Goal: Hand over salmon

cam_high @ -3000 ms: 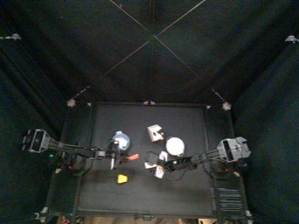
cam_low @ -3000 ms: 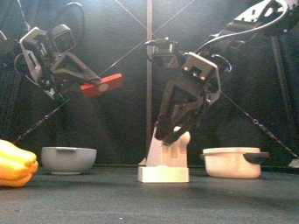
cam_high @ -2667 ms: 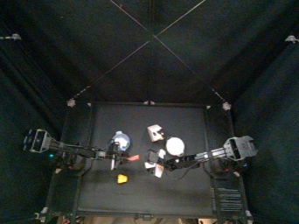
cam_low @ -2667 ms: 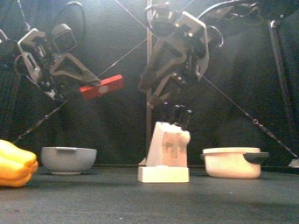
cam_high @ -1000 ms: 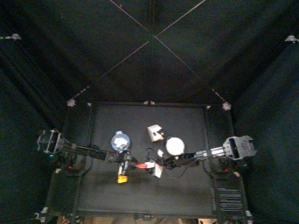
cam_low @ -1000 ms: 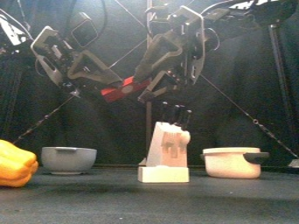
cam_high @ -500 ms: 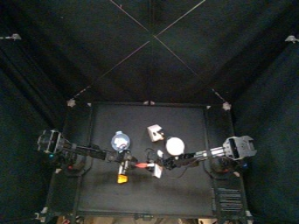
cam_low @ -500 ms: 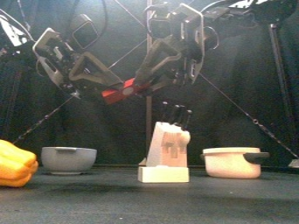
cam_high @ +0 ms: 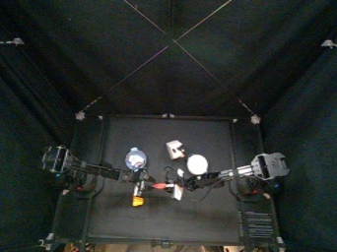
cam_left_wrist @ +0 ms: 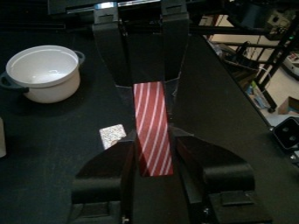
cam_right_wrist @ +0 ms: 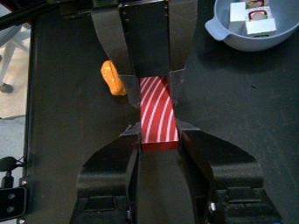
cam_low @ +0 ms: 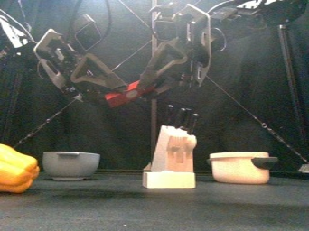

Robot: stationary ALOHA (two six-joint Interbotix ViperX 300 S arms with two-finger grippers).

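Note:
The salmon (cam_low: 126, 92) is a red strip with pale stripes, held in the air above the table between both grippers. My left gripper (cam_low: 112, 97) is shut on its left end and my right gripper (cam_low: 144, 87) is closed on its right end. From above, the salmon (cam_high: 158, 184) sits between the left gripper (cam_high: 146, 183) and the right gripper (cam_high: 171, 184) at mid-table. The left wrist view shows the salmon (cam_left_wrist: 155, 131) running from my own jaws to the other arm's jaws. The right wrist view shows the salmon (cam_right_wrist: 156, 109) the same way.
On the table stand a yellow-orange bell pepper at front left, a grey bowl (cam_low: 70, 164), a white knife block (cam_low: 172, 155) in the middle and a white pot (cam_low: 241, 167) at right. From above, the white round pot (cam_high: 198, 164) lies behind the grippers.
Three seconds ago only the left gripper held the salmon; the right gripper rose and came onto its other end. Over the last second both arms have barely moved.

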